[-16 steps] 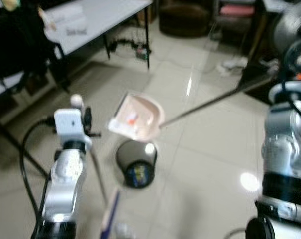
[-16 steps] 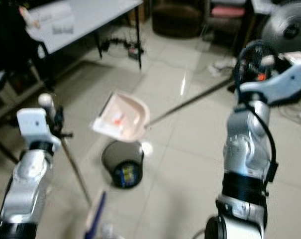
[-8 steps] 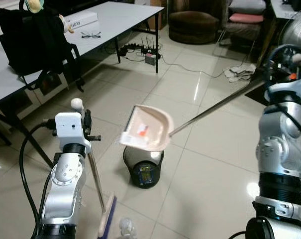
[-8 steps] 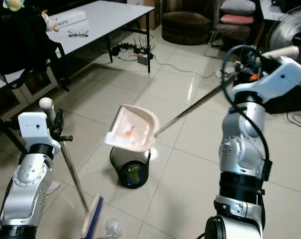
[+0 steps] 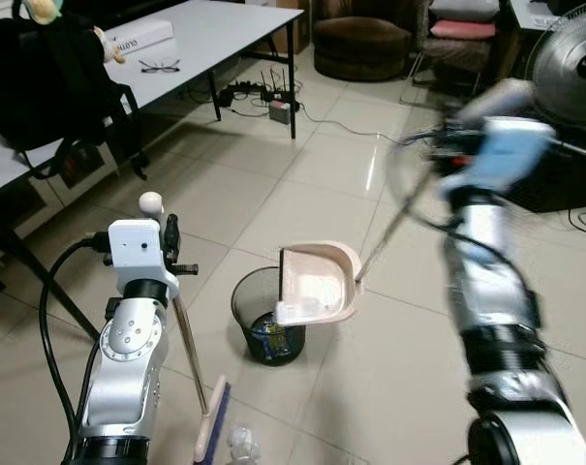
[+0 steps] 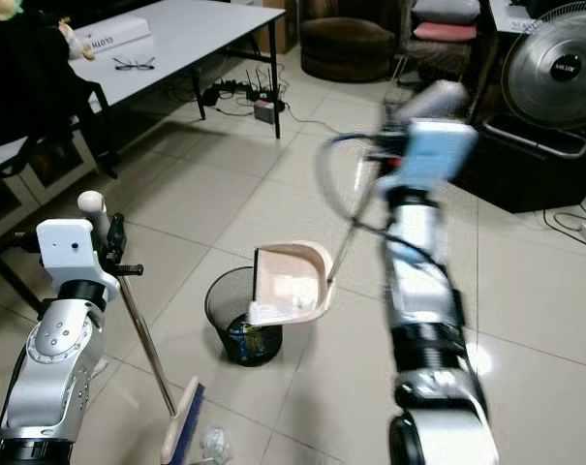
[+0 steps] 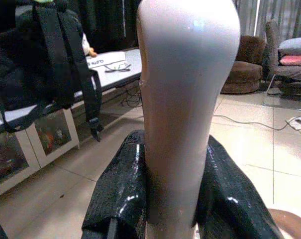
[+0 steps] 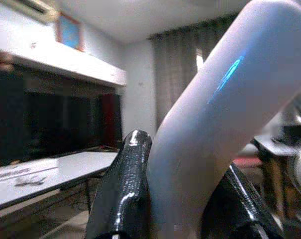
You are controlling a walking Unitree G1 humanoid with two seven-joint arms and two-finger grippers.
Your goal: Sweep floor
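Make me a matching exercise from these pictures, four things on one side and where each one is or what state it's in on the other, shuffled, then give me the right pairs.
Things:
1. dustpan
2. broom
3. bin
4. glasses

Places or states:
A. lying on the white table
B. standing on the tiled floor under the dustpan
C. tipped over the bin, its long handle gripped in the right gripper
D. head down on the floor, its handle clamped in the left gripper

Pairs: 1-C, 2-D, 3-B, 4-A
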